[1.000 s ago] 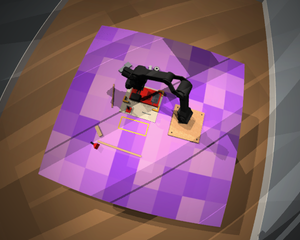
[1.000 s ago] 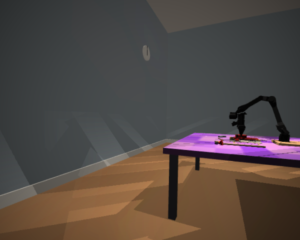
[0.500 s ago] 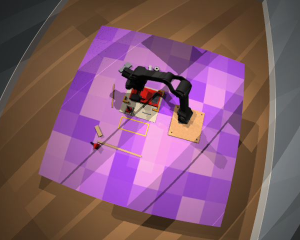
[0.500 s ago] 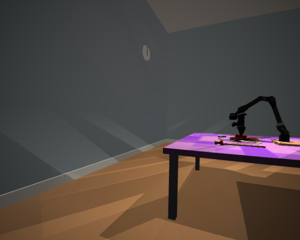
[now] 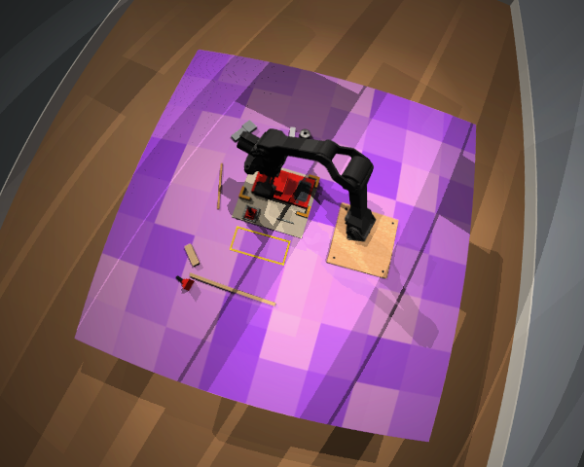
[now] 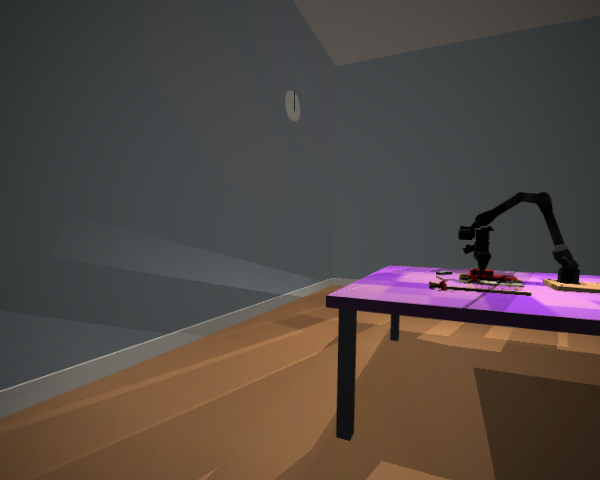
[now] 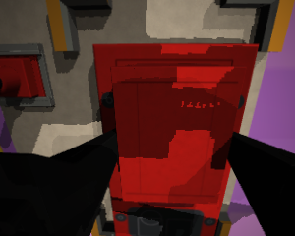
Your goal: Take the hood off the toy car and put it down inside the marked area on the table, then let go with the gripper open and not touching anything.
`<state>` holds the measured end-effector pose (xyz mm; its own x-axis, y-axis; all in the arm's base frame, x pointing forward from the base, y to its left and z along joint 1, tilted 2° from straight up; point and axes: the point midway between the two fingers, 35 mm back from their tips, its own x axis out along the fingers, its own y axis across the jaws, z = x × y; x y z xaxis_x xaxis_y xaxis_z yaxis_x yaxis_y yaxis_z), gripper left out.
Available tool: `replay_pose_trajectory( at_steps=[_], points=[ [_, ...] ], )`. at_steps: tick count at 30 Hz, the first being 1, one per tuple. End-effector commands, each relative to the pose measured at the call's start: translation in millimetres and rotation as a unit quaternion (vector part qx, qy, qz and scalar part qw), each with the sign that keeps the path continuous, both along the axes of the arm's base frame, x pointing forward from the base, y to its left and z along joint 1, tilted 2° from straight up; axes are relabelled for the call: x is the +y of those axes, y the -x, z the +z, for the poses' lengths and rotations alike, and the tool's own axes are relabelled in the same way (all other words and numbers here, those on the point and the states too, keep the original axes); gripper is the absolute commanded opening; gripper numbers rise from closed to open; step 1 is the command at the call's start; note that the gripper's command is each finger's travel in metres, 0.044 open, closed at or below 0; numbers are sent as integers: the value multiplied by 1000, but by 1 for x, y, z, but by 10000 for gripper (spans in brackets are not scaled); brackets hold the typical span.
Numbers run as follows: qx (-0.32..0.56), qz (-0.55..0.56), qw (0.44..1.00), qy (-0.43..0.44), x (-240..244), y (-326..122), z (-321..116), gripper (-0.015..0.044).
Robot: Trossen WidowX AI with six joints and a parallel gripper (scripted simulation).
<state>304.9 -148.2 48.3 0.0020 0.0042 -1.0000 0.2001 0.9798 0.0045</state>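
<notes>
The red toy car (image 5: 288, 185) (image 6: 492, 277) sits on a pale fixture board (image 5: 278, 217) (image 7: 64, 140) with orange corner brackets. In the wrist view its red hood (image 7: 173, 123) fills the middle. My gripper (image 7: 171, 135) (image 5: 264, 185) (image 6: 481, 269) is down over the car. Its two black fingers press against the hood's left and right edges. The hood lies on the car. The yellow marked rectangle (image 5: 263, 233) lies on the purple table just in front of the board, with nothing inside it.
A small red part (image 5: 251, 212) (image 7: 20, 81) sits in a pocket of the board. A wooden block (image 5: 192, 254), a red clamp (image 5: 185, 282), two wooden sticks (image 5: 232, 290) (image 5: 220, 186) and grey parts (image 5: 244, 129) lie around. The arm's wooden base plate (image 5: 370, 253) is at the right.
</notes>
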Motion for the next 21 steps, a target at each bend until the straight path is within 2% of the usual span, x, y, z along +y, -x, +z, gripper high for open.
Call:
replay_pose_trajectory(
  at_steps=[1, 11, 21],
  points=[
    [-1, 0, 1000, 0, 0, 0, 0, 268],
    [-1, 0, 1000, 0, 0, 0, 6, 6],
    [0, 0, 1000, 0, 0, -1, 12, 0]
  ],
)
